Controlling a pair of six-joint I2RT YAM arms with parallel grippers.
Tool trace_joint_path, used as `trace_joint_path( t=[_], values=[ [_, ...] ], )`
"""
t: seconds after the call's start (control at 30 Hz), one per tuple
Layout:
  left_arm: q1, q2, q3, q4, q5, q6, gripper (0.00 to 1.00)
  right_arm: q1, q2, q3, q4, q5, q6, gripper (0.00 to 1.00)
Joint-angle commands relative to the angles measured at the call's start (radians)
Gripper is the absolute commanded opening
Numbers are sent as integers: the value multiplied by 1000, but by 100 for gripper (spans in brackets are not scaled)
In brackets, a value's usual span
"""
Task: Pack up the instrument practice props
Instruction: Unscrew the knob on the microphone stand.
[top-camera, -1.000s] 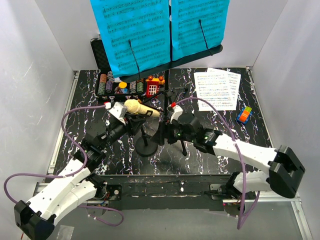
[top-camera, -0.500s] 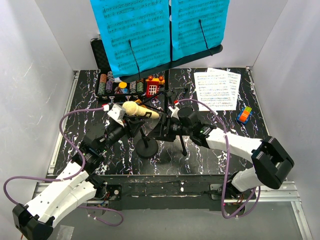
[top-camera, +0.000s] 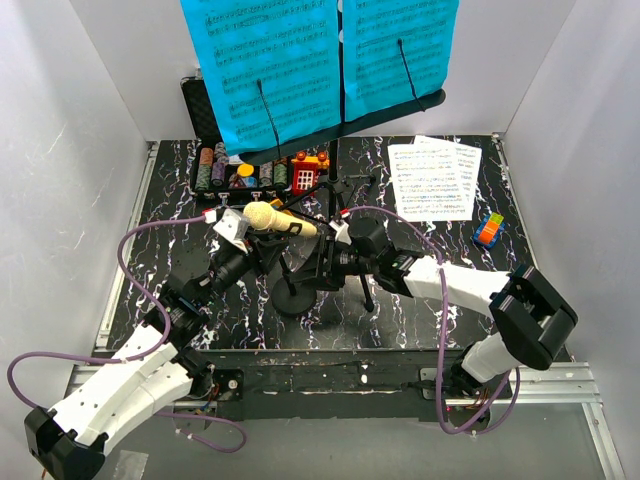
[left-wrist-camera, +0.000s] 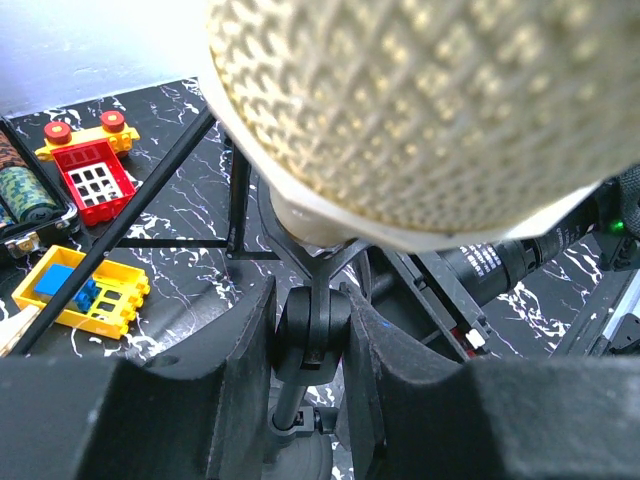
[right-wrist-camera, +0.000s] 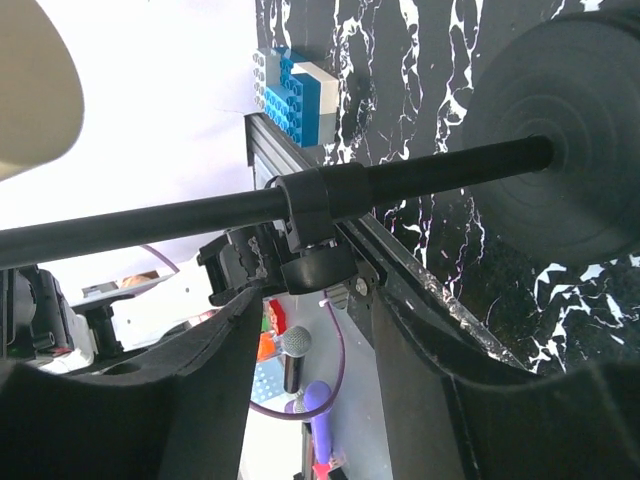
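Observation:
The cream microphone (top-camera: 273, 218) sits in the clip of the small black mic stand, whose round base (top-camera: 293, 296) rests on the marbled table. My left gripper (top-camera: 252, 252) is shut on the stand's swivel joint (left-wrist-camera: 312, 328), just under the microphone (left-wrist-camera: 430, 110). My right gripper (top-camera: 320, 262) is open, its jaws either side of the pole's collar knob (right-wrist-camera: 318, 268) without touching it. The pole (right-wrist-camera: 150, 225) and base (right-wrist-camera: 560, 150) cross the right wrist view. The black music stand (top-camera: 400, 105) holds blue sheet-music pages (top-camera: 270, 60) at the back.
The black case of poker chips (top-camera: 215, 165) and toy blocks (top-camera: 308, 172) lie at the back left. White music sheets (top-camera: 432, 178) and a coloured cube (top-camera: 489, 229) lie at the back right. The music stand's tripod legs (top-camera: 366, 292) stand beside my right gripper. White walls close in three sides.
My right arm has swung left and brought its open jaws up around the mic stand's pole. My left gripper has stayed shut on the stand's joint, shifting slightly.

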Motion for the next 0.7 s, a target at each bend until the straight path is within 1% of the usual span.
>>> trace_joint_path(
  t=[0.0, 0.17, 0.37, 0.47, 0.67],
  values=[
    [-15, 25, -41, -151, 4, -72, 0, 9, 15, 3, 67, -21, 17, 53],
    [-18, 17, -47, -154, -1, -74, 0, 9, 31, 12, 88, -32, 20, 45],
    [-22, 17, -50, -151, -1, -77, 0, 7, 47, 12, 103, -19, 19, 38],
    [-25, 19, -52, -151, 2, -77, 0, 4, 56, 17, 116, -15, 17, 33],
    [-35, 32, -52, -146, 11, -80, 0, 4, 56, 43, 107, 19, -32, 13]
  ],
)
